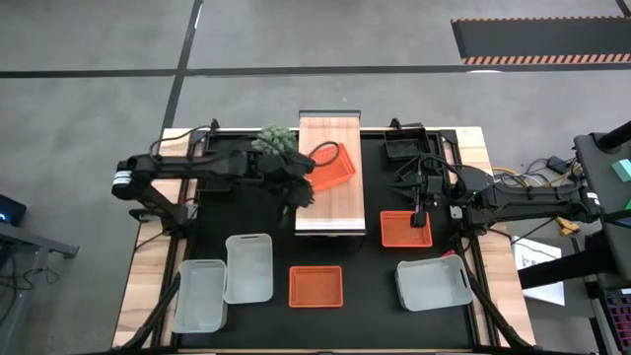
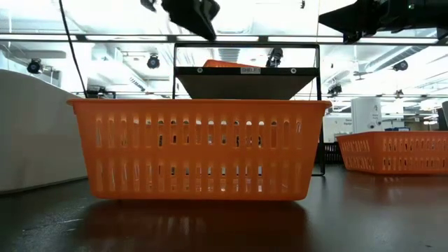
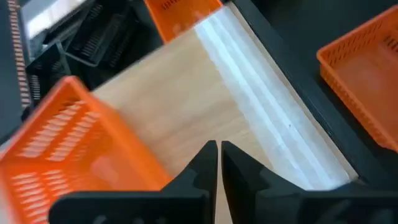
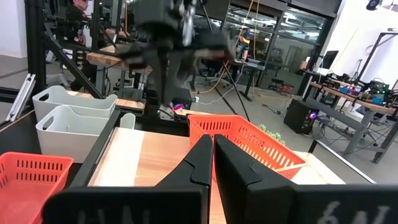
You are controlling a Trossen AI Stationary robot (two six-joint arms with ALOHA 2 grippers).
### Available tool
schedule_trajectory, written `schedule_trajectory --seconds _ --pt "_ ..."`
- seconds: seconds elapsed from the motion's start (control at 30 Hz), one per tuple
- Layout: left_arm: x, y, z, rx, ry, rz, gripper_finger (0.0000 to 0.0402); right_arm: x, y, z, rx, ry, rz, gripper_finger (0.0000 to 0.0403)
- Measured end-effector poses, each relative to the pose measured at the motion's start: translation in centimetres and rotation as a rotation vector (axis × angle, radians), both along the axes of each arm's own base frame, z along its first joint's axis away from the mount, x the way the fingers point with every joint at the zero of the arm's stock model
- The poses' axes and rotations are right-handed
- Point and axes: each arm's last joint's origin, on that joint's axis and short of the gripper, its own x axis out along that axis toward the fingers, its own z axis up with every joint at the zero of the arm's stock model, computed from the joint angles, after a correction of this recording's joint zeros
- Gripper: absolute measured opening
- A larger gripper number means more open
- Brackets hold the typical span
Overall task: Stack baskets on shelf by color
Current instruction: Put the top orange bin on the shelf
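The shelf [image 1: 330,202] stands mid-table, and a red-orange basket [image 1: 335,168] lies askew on the far half of its wood top. My left gripper [image 1: 304,192] hovers shut over the shelf's left side, just near of that basket [image 3: 68,149], touching nothing. My right gripper [image 1: 419,209] is shut and held above the far rim of a second red-orange basket [image 1: 406,229] on the table right of the shelf. A third red-orange basket [image 1: 315,286] sits near the front edge, filling the low view [image 2: 199,148]. The right wrist view looks across at the shelf basket [image 4: 249,146].
Two white baskets [image 1: 248,266] [image 1: 200,294] sit at the near left and one [image 1: 434,283] at the near right. A black basket [image 1: 404,148] is at the far right beside the shelf. A green spiky plant [image 1: 276,141] stands under the left arm, left of the shelf.
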Motion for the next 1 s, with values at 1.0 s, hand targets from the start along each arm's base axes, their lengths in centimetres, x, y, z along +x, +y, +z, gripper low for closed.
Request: schedule_trajectory --seconds 1.0 --pt "-1.0 2.9 -2.6 0.151 0.084 0.206 0.0001 2.9 -0.2 -1.7 0.112 0.092 -0.016 0.0009"
